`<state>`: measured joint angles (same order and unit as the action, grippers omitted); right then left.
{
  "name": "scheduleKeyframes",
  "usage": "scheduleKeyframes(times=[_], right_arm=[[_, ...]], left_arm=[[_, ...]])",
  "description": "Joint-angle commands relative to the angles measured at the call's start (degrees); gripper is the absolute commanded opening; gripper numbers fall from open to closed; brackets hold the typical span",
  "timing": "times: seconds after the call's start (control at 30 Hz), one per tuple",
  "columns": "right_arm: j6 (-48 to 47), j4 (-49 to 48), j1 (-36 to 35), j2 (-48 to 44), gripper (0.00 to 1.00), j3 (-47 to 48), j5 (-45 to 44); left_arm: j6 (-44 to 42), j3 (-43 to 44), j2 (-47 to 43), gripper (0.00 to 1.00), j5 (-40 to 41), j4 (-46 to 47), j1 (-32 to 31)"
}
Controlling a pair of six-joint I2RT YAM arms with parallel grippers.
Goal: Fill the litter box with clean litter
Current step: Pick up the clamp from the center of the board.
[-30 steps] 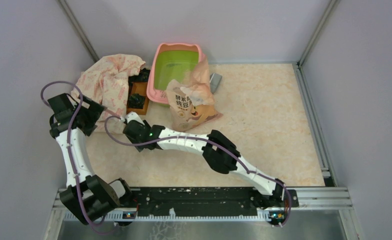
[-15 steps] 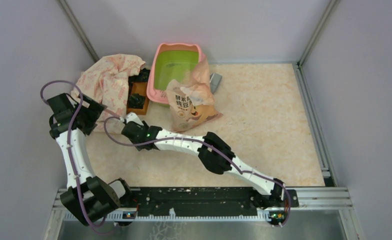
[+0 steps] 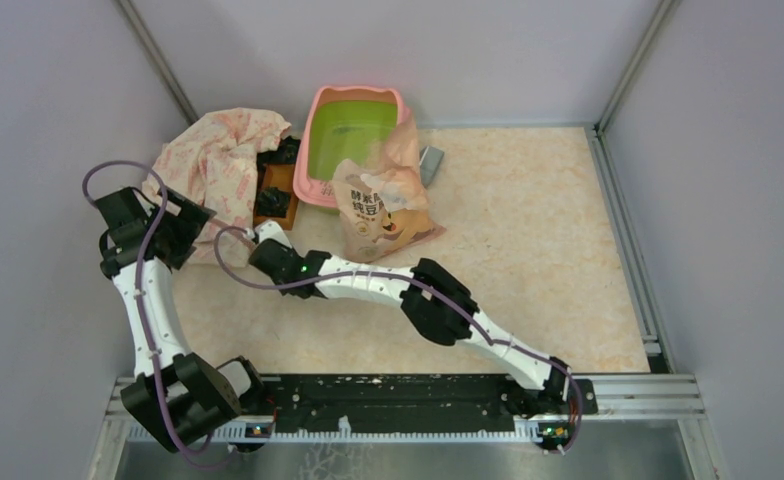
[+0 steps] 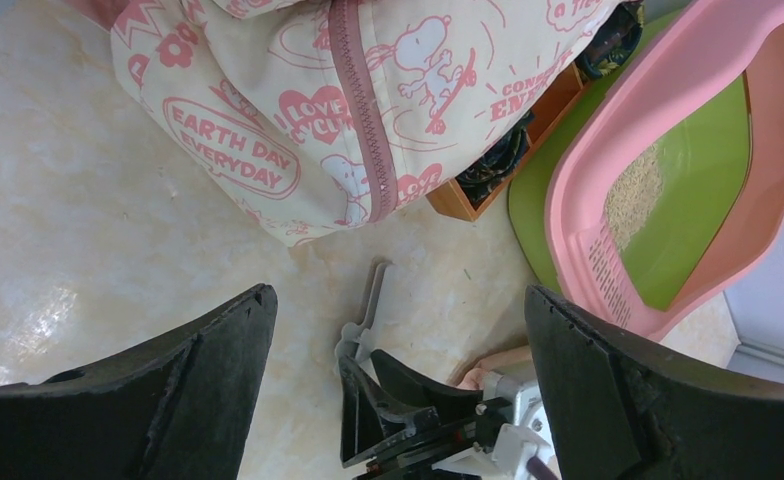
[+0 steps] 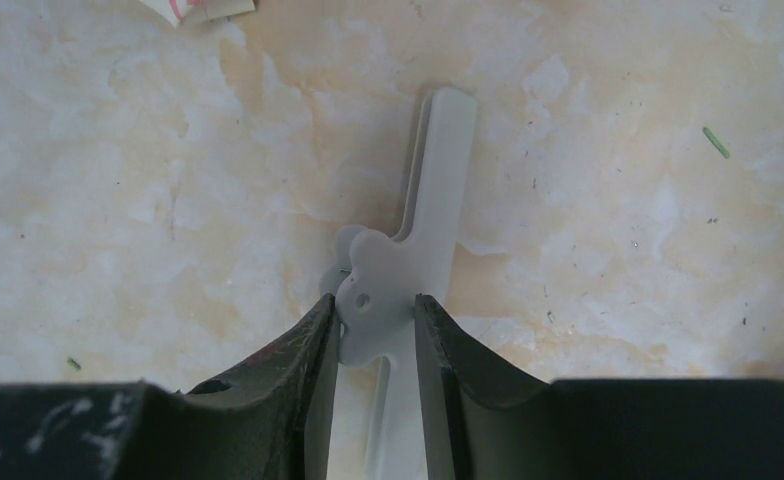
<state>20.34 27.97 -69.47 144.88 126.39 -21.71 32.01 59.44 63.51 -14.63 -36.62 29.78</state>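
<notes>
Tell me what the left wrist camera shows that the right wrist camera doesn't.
Only left wrist: the litter box holding a patch of litter, and a printed fabric bag. Both: the right gripper closing on both sides of the middle of the pale clip, and that clip lying on the marbled tabletop.

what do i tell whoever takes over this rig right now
Left claw: open, empty, above the table near the printed pouch.
Right claw: closing on the white clip lying on the table.
Litter box: at the back; peach bag rests against its near right corner.
Done: only a thin patch of litter in the box.
Left: pour from the bag to fill the box.
</notes>
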Motion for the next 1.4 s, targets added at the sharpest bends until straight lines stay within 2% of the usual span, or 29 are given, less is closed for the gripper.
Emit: scheduleKeyframes(times=[0.0,0.1,0.33,0.63,0.77,0.9,1.03,1.13,1.27,1.37], right_arm=[[1.8,-3.4,2.7,-5.1,0.17,-4.9,3.1],[2.1,-6.0,3.6,-7.9,0.00,-9.1,4.6],[1.4,-12.6,5.0,-17.2,0.00,-20.7,7.4],[0.8,-17.4,6.5,-31.5,0.00,-33.7,11.9],[0.7,-17.2,6.8,-35.8,0.00,-36.5,13.6],[1.8,-18.1,7.9,-43.9,0.00,-40.8,16.3],[3.9,-17.9,11.5,-54.0,0.00,-44.3,21.2],[6.4,-18.7,15.4,-62.0,0.00,-46.7,29.0],[10.5,-21.7,20.3,-68.1,0.00,-48.9,38.9],[13.8,-25.1,22.9,-70.1,0.00,-49.8,45.6]], left_arm=[[-0.8,-0.9,-1.5,0.98,-1.6,1.9,0.5],[-0.8,-1.3,-2.0,0.98,-2.1,2.2,0.5],[-4.0,-3.3,-4.4,0.98,-9.4,5.3,0.6],[-3.2,-8.2,-9.2,0.98,-16.5,11.1,0.5],[-2.8,-10.3,-9.4,0.99,-22.5,13.7,0.5],[-0.9,-13.6,-11.0,0.98,-29.6,19.1,0.2],[7.4,-18.2,-12.1,0.99,-40.8,32.2,-0.3],[20.0,-22.6,-12.6,0.99,-50.3,52.0,-1.4],[37.6,-27.6,-13.9,0.99,-55.1,82.3,-6.1],[42.5,-27.4,-15.3,0.99,-56.2,94.1,-11.3]])
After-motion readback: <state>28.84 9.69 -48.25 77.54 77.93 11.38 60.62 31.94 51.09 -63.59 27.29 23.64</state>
